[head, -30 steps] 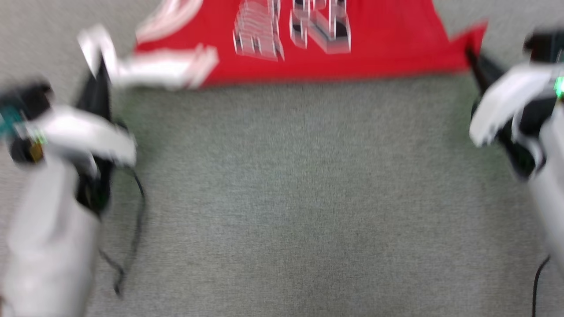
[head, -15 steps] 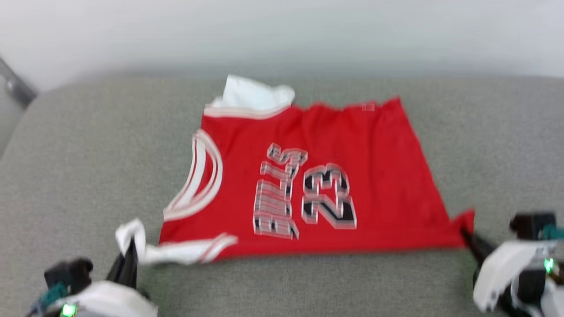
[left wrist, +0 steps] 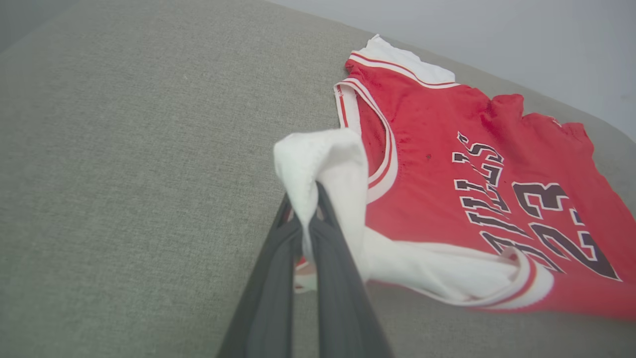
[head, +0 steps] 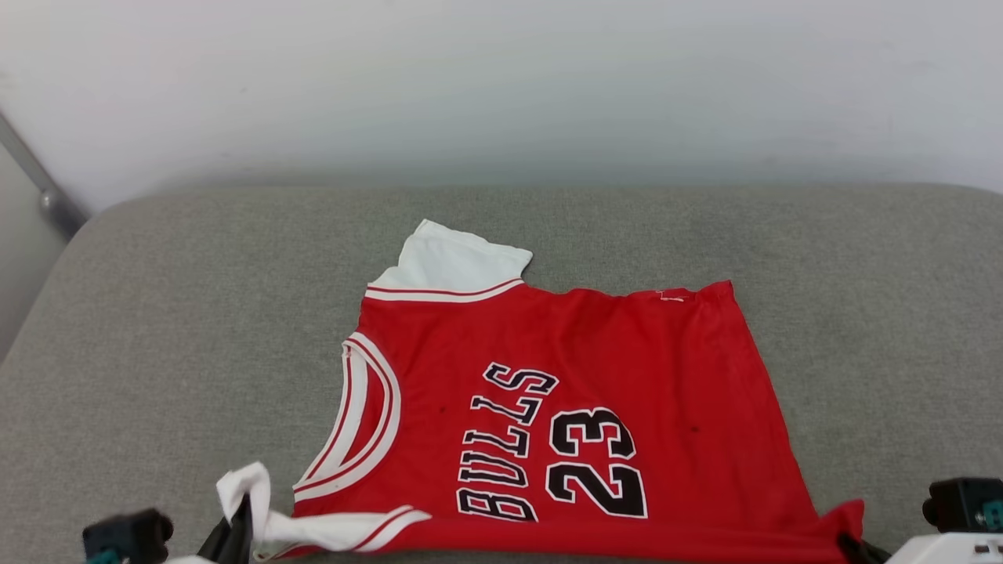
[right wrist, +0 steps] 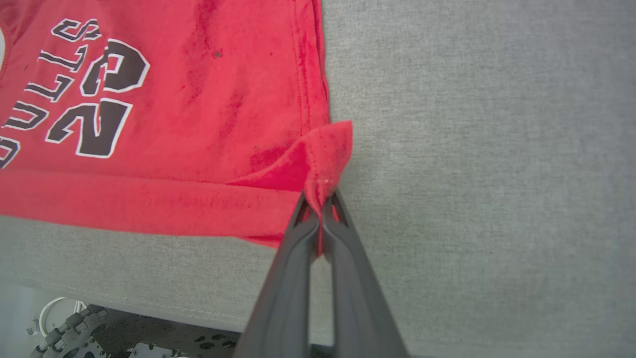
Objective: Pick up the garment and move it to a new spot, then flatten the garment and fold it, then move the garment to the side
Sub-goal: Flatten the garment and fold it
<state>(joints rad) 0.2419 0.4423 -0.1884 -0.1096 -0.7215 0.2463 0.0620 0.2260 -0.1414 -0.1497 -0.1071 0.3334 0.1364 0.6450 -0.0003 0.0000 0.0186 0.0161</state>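
Observation:
The garment, a red jersey with white sleeves and black "BULLS 23" lettering, lies spread on the grey cushion with its neck to the left. Its near edge is folded up. My left gripper sits at the lower left, shut on the near white sleeve. The left wrist view shows the sleeve bunched over the pinched gripper. My right gripper is at the lower right, shut on the red hem corner. In the right wrist view that corner peaks above the gripper.
The grey cushion stretches wide to the left and right of the jersey. A white wall stands behind it, with a metal rail at the far left. The cushion's front edge runs close below the hem, with cables and robot parts underneath.
The head camera has tilted up, so the whole jersey and the wall have come into view and both arms sank to the bottom edge. Both grips hold as before.

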